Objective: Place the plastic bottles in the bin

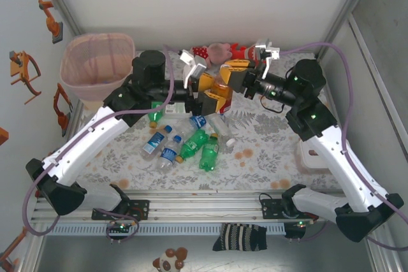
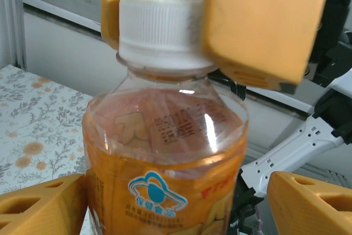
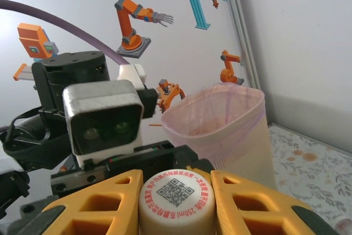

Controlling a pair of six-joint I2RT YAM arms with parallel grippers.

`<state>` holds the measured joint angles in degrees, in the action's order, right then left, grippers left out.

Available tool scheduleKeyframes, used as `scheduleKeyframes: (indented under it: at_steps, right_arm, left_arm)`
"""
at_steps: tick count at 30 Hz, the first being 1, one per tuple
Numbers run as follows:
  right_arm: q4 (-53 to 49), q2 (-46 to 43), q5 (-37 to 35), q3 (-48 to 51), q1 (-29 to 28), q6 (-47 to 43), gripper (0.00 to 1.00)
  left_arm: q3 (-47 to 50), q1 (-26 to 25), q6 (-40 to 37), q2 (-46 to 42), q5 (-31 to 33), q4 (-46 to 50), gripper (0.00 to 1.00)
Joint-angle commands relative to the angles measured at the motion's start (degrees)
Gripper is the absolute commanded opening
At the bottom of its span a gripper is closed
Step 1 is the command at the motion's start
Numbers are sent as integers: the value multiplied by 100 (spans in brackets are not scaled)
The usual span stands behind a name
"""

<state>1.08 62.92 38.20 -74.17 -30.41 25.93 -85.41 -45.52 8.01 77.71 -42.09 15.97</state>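
Observation:
An orange-labelled plastic bottle with a white cap hangs over the table's middle. My right gripper is shut on the cap, its orange fingers clamping it from both sides. My left gripper stands open around the bottle's body, with a gap beside its right finger. The pink mesh bin stands at the far left, and its rim rises behind the cap. Other bottles lie on the table: blue-labelled ones, green ones and a clear one.
Pink and red plush toys lie at the back behind the grippers. A white block sits at the right by the right arm. Left of the bin is a wall with robot stickers. The floral table top is bare at right centre.

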Motion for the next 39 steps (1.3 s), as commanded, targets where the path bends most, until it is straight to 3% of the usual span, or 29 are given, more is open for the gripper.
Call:
scheduleKeyframes:
  at_steps: [1, 13, 25, 27, 32, 39]
  right_arm:
    - [339, -134, 92, -36, -35, 100, 19]
    - [551, -138, 231, -97, -37, 377, 19]
    - [560, -135, 188, -111, -48, 410, 20]
    - [518, -152, 139, -115, -56, 393, 25]
    - [66, -272, -161, -156, -52, 137, 53]
    - [-829, -607, -902, -202, -51, -418, 59]
  left_arm:
    - [-117, -45, -246, 103, -269, 37, 81]
    - [105, -57, -553, 74, -628, -170, 74]
    - [261, -48, -651, -81, -786, -378, 60]
    - [264, -49, -680, -107, -705, -329, 59]
    - [244, 18, -767, -209, -416, -152, 59]
    - [61, 426, -827, -395, 429, 454, 59]
